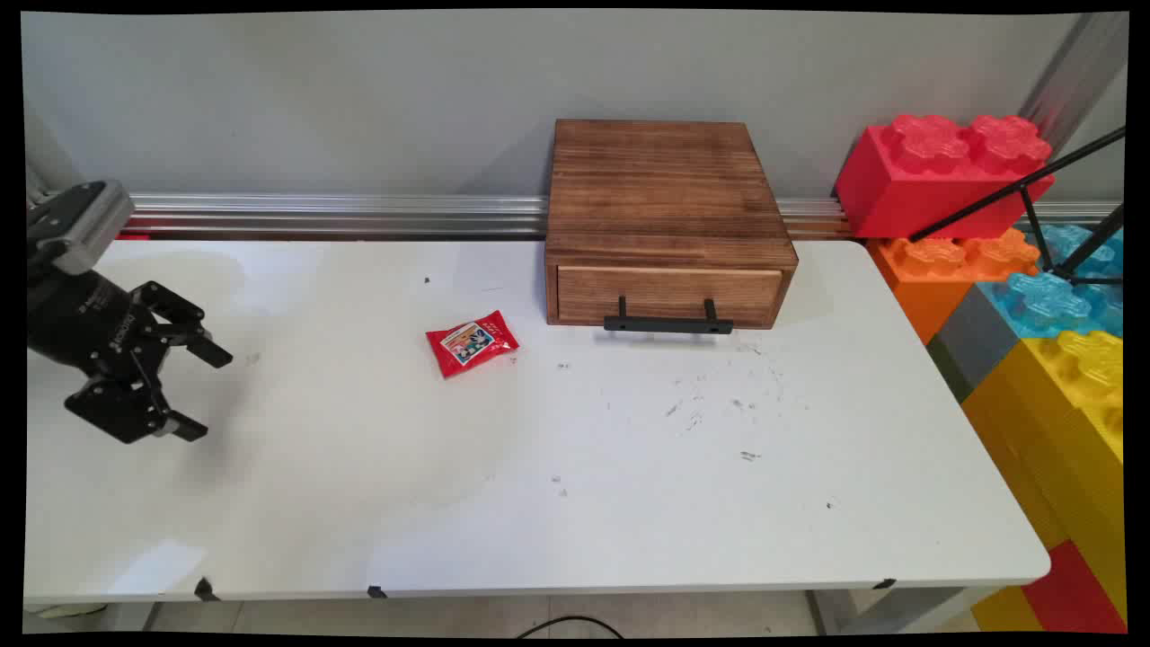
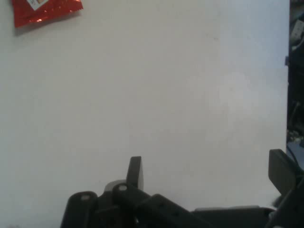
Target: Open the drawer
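Observation:
My black gripper [image 1: 208, 395] hovers over the left end of the white table [image 1: 629, 503], open and holding nothing. Its fingertips point right, toward a small red snack packet [image 1: 472, 342] that lies flat on the table well to its right. In the hand view the two fingers [image 2: 135, 172] stand wide apart over bare table, and the red packet [image 2: 45, 10] shows only partly at the top left corner. A brown wooden drawer box [image 1: 665, 225] with a black handle [image 1: 667, 323] stands at the back, its drawer closed, just right of the packet.
Large toy bricks are stacked off the table's right end: a red one [image 1: 943, 175], orange [image 1: 952, 261], blue [image 1: 1060, 288] and yellow [image 1: 1078, 395]. A black tripod leg [image 1: 1015, 193] crosses them. An aluminium rail [image 1: 332, 216] runs along the back edge.

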Available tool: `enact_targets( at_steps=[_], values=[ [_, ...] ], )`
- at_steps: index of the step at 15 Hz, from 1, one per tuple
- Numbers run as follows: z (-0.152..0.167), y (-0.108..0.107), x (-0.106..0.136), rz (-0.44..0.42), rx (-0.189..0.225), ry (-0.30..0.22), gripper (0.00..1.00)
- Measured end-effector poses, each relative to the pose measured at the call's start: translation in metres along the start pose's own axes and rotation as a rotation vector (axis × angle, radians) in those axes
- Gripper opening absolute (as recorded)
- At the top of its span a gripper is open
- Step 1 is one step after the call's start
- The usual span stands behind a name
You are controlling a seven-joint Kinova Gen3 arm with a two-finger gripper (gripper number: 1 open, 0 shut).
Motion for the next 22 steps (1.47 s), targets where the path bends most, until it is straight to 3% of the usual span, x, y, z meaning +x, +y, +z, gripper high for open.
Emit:
enact_targets(
  at_steps=[4,10,22],
  values=[
    [0.001,-0.005,0.018,-0.028,0.008,-0.011,1.00],
    [0.015,-0.013,0.074,-0.060,-0.007,-0.031,1.00],
    [0.089,-0.036,0.219,-0.157,0.015,0.033,1.00]
  ],
)
